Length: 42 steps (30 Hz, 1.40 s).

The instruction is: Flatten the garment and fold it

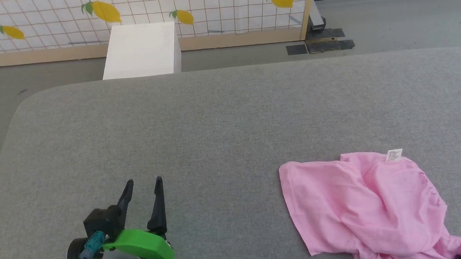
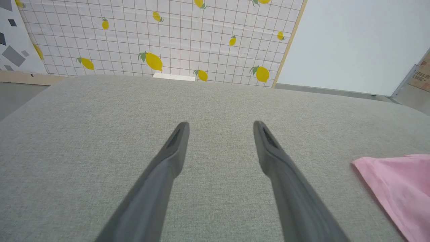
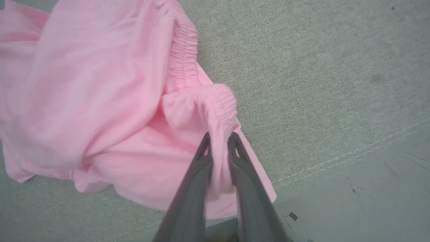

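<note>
Where the broad grey fabric-covered desk (image 1: 214,118) nears its front right edge, a light pink, thin, wrinkled cloth garment (image 1: 360,205) is left crumpled. The left gripper (image 1: 143,181) is held wide above the desk, well apart from it. The garment's gathered edge is pinched between the right gripper's (image 3: 218,136) narrowed fingers. A small white label (image 1: 394,155) is seen at its far edge.
</note>
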{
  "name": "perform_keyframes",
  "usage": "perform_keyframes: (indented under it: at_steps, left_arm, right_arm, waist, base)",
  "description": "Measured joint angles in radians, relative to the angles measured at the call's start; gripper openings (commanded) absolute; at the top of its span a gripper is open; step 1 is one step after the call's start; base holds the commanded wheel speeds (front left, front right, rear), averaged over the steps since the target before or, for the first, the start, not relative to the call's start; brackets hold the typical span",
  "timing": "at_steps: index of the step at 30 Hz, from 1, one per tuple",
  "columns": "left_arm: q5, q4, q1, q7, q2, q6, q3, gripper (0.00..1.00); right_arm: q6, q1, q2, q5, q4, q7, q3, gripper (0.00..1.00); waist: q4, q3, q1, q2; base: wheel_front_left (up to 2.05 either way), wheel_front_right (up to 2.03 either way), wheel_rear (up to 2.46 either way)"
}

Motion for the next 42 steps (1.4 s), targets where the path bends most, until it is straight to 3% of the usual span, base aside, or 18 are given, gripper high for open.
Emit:
perform_keyframes:
  at_steps: [9,17,20,21,23,30,35,42]
  left_arm:
    - [-0.005,0.007,0.001,0.003,0.001,0.002,-0.006,1.00]
    - [-0.024,0.011,0.002,0.007,0.001,0.010,-0.012,1.00]
    - [-0.024,0.011,0.003,0.010,0.001,0.017,-0.017,1.00]
    - [-0.026,0.010,0.004,0.010,0.001,0.017,-0.023,1.00]
    - [-0.028,0.009,0.004,0.012,0.001,0.018,-0.027,1.00]
    - [-0.028,0.002,0.002,0.019,0.001,0.017,-0.040,1.00]
    - [-0.030,0.002,-0.003,0.017,0.000,0.017,-0.045,1.00]
    - [-0.031,0.013,-0.029,0.005,-0.002,0.017,-0.053,1.00]
  right_arm:
    - [0.000,-0.105,0.001,-0.054,0.090,-0.384,0.035,1.00]
    - [0.000,-0.138,0.001,-0.152,0.052,-0.477,0.146,1.00]
    - [0.000,-0.146,0.002,-0.171,0.027,-0.466,0.195,1.00]
    - [0.000,-0.147,0.001,-0.185,0.013,-0.441,0.268,1.00]
    - [0.000,-0.149,0.001,-0.188,0.014,-0.410,0.318,1.00]
    - [0.000,-0.236,-0.053,-0.109,0.063,-0.211,0.526,1.00]
    - [0.000,-0.353,-0.123,-0.005,0.158,-0.067,0.669,1.00]
    - [0.000,-0.510,-0.169,0.102,0.397,0.060,0.792,1.00]
  waist:
    - [0.002,-0.014,0.0000,0.0000]
    - [0.010,-0.034,0.0000,0.0000]
    - [0.005,-0.040,0.0000,0.0000]
    - [-0.002,-0.044,0.0000,0.0000]
    - [-0.006,-0.047,0.0000,0.0000]
    - [0.006,-0.036,0.0000,0.0000]
    - [0.030,-0.015,0.0000,0.0000]
    - [0.073,0.022,0.0000,0.0000]
  base:
    - [0.00,0.00,0.00]
    - [0.00,0.00,0.00]
    - [0.00,0.00,0.00]
    - [0.00,0.00,0.00]
    - [0.00,0.00,0.00]
    - [0.00,0.00,0.00]
    - [0.00,0.00,0.00]
    - [0.00,0.00,0.00]
